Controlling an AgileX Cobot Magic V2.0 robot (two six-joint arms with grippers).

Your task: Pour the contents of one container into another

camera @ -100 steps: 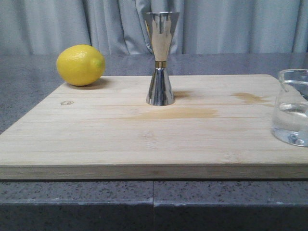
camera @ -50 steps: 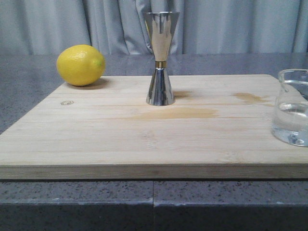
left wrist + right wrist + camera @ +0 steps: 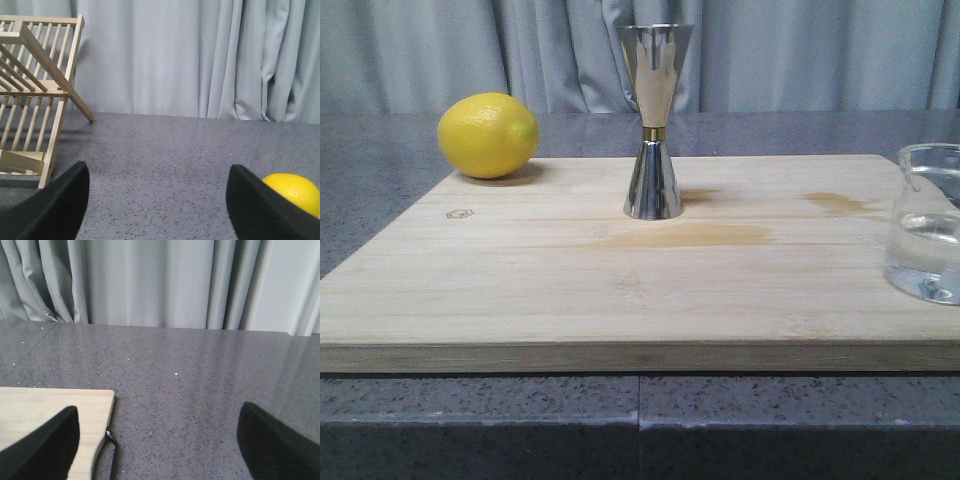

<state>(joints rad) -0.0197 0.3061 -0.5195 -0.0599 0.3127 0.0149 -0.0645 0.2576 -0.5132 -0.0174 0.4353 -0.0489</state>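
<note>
Plainly, our left pincer (image 3: 156, 200) is spread wide with nothing between its black fingertips (image 3: 50, 210), hanging over bare grey speckled bench (image 3: 165, 150). Our right pincer (image 3: 157, 440) is likewise spread and empty, near a corner of the pale wooden cutting board (image 3: 50, 407). Neither arm shows in the front view.

Outward from the left pincer, a slatted wooden drying rack (image 3: 35, 95) stands to one side and a yellow lemon (image 3: 295, 192) sits just beyond the other fingertip.

On the board (image 3: 570, 270) the small clear glass beaker (image 3: 927, 222) stands upright at the right edge, cut off by the frame, about half full of clear liquid; its long axis is vertical and its mouth faces up. Which way its pouring lip points we cannot tell. The tall shiny steel hourglass jigger (image 3: 654, 120), with a gold band at its waist, stands upright toward the board's back middle, wide mouth up, well apart from the beaker.

We judge the task not yet begun: no grasp is made. Next, the right pincer, being nearer, should close round the beaker's wall, lift it level, carry it over the jigger's mouth and tip slowly.
</note>
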